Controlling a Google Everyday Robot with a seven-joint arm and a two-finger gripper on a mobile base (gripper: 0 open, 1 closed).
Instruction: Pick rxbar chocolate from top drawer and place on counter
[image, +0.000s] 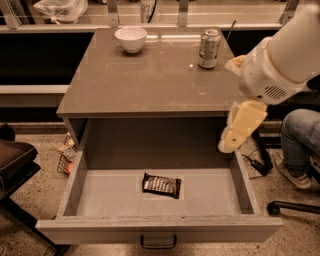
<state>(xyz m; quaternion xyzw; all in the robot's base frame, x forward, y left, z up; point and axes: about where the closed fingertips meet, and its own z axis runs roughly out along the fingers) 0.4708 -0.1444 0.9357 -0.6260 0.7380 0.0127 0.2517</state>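
Note:
The rxbar chocolate (161, 185), a small flat bar in a dark wrapper with pale lines, lies on the floor of the open top drawer (110, 192), near the middle. The drawer's dark pull handle (158, 243) shows at the bottom edge. The glossy grey-brown counter (150, 80) tops the cabinet. My gripper (227, 144), pale yellow at the end of a white arm, hangs pointing down at the drawer's right back corner. It is above and to the right of the bar and holds nothing that I can see.
A silver drink can (209, 48) and a white bowl (131, 39) stand at the back of the counter. A seated person's jeans leg and shoe (297, 145) are at the right, beside a chair base (292, 206). A dark stool (15, 160) stands at the left.

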